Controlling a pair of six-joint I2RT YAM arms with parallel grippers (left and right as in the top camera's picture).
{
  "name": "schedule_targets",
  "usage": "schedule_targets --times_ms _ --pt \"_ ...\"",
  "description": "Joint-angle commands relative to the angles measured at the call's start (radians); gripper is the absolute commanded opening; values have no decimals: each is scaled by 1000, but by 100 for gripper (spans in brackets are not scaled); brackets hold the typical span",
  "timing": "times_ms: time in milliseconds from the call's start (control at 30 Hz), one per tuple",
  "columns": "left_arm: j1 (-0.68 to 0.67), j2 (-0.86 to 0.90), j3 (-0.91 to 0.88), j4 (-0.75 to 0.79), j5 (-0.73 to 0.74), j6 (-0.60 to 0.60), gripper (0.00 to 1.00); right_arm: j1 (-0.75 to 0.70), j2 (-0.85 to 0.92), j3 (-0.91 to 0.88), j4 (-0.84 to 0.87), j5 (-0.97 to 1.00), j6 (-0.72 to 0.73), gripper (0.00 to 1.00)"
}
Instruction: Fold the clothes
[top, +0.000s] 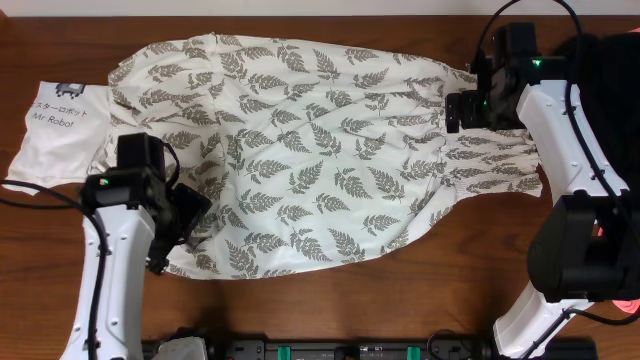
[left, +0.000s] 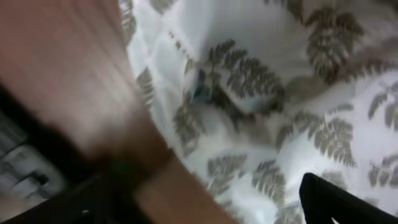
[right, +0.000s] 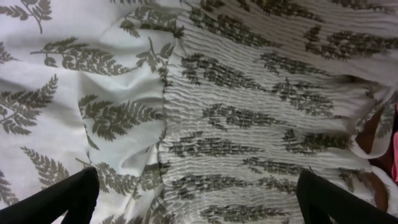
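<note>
The white shirt (top: 55, 130) lies far left on the tabletop (top: 400, 290), meeting the clothes (top: 320, 150), which are spread across the middle. The left hand (top: 188, 215) hovers released over their lower-left hem; its blurred wrist view shows bare wood beside it. The right hand (top: 457, 110), fingers (right: 62, 199) wide apart, hangs over a smocked band whose ribbing its wrist view shows.

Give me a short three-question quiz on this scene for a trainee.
1. True or false: the thin white fabric garment printed with grey fern leaves lies spread out on the brown wooden table.
2. The plain white shirt printed "Mr Robot" lies nearest: A the left arm; B the right arm; C neither.
3. Is the right tool open or shut?
Key: 1 true; 2 A; 3 open.
</note>
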Motion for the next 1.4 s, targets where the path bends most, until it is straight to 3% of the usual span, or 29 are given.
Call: schedule_targets --times_ms 0,233,667,1367 --pt "10 -8 -89 87 -28 -78 98 0 2 -3 46 10 -8 99" --pt "101 -8 -131 179 -26 -60 98 4 2 -3 86 10 -8 99" --pt "323 -4 -141 246 -15 105 98 6 2 -3 85 10 -8 99" --pt "345 -3 -464 626 39 151 98 6 2 -3 86 10 -8 99"
